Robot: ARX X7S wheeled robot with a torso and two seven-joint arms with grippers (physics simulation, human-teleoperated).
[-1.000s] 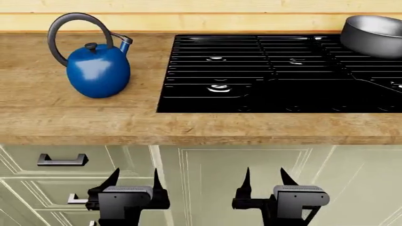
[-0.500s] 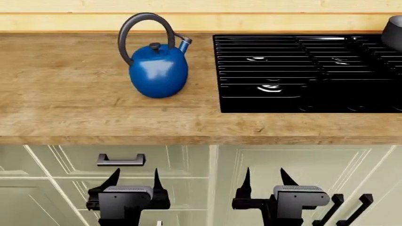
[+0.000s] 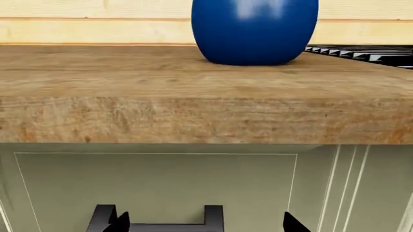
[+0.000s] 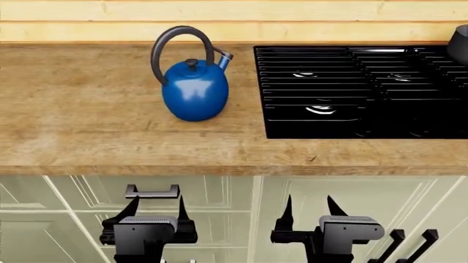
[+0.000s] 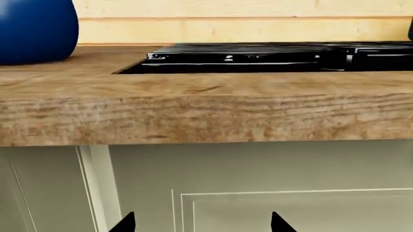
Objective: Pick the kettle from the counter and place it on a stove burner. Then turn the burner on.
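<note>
One kettle point(image 4: 194, 93), blue, upright on the wooden surface point(image 4: 87, 120), standing just left of the black cooktop point(image 4: 365, 90) and not touching it. Handle arches over the top, spout points toward the far right. In the left wrist view only the kettle's lower body shows, sitting on the surface above the thick front edge.

Step in hand: pick-up not started, this is the approach. Nothing is held. Left hand point(image 4: 155, 211) hangs low in front of the cabinet doors, below the surface edge, fingers apart and empty. Right hand point(image 4: 309, 209) is the same: low, fingers apart, empty. Both are well apart from the kettle.

Next move, as a judgement: the left hand is roughly under the kettle, so it needs to rise above the surface edge, reach to the far side and close on the handle or body. The rounded glossy body looks slippery, so the handle is probably the safer grip. Then carry right onto a burner point(image 4: 320, 110), the near-left one being closest. Knobs are not in view, so I cannot tell where the turn-on happens.

Counts: one kettle, one cooktop, three burner caps clearly showing glints under the grates, maybe more off to the right. One dark pot point(image 4: 461, 44), cut by the right edge. Two hands. One drawer handle point(image 4: 152, 192) at near left, two bar handles point(image 4: 406, 244) at near right.
</note>
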